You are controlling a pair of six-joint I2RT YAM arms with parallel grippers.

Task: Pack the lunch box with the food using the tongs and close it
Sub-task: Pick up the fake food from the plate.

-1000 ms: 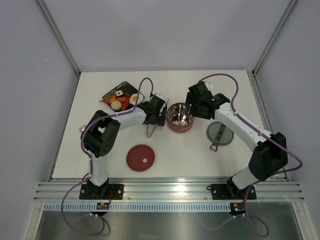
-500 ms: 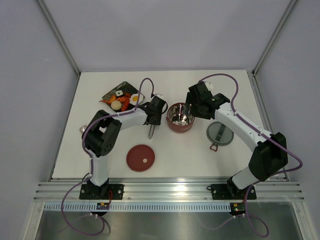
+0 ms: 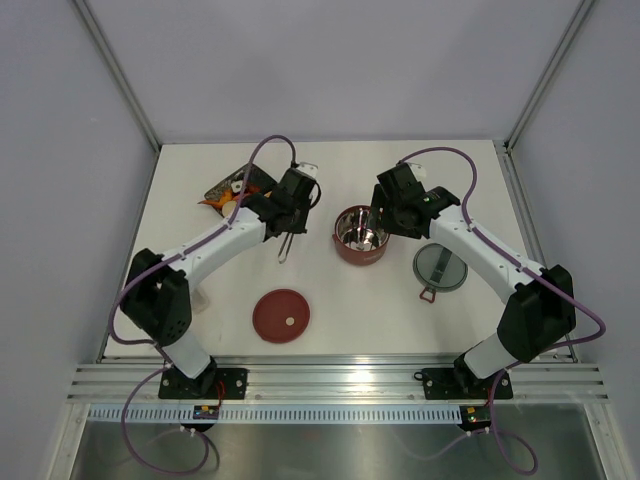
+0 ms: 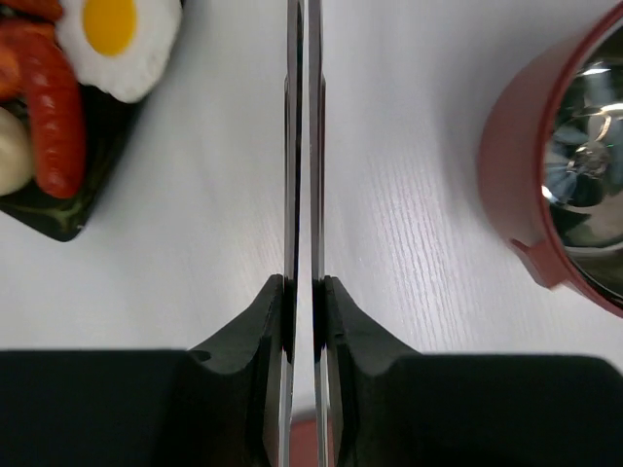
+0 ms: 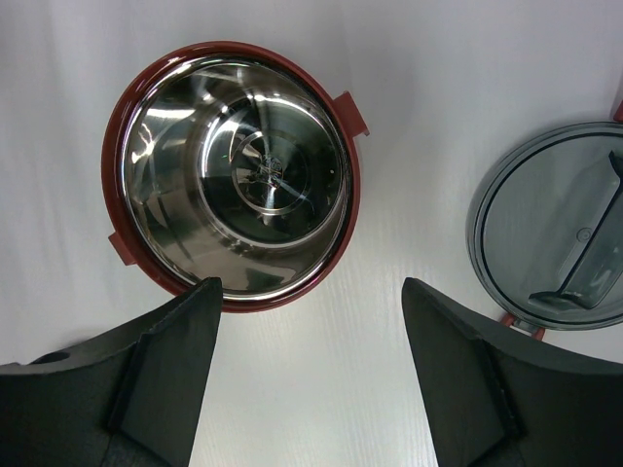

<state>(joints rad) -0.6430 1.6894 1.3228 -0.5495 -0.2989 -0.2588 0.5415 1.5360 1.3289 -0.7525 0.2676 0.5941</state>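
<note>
Bright, even, diffuse light fills all three views, and the white table (image 3: 380, 310) carries only faint, soft shadows. Ahead of the right tool (image 5: 310, 292), the steel inside of the lunch box (image 5: 234, 175) throws hard glare patches and mirrored reflections. On the left tool (image 4: 302, 282), the dark fingers (image 4: 248, 331) nearest the lens are sharp, and the tongs (image 4: 302, 146) between them look crisp-edged.

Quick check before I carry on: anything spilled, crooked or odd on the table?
Nothing looks spilled or damaged. The food sits on the black tray, and the lunch box stands upright and empty. One note: the left tool pinches the tongs almost shut.
</note>
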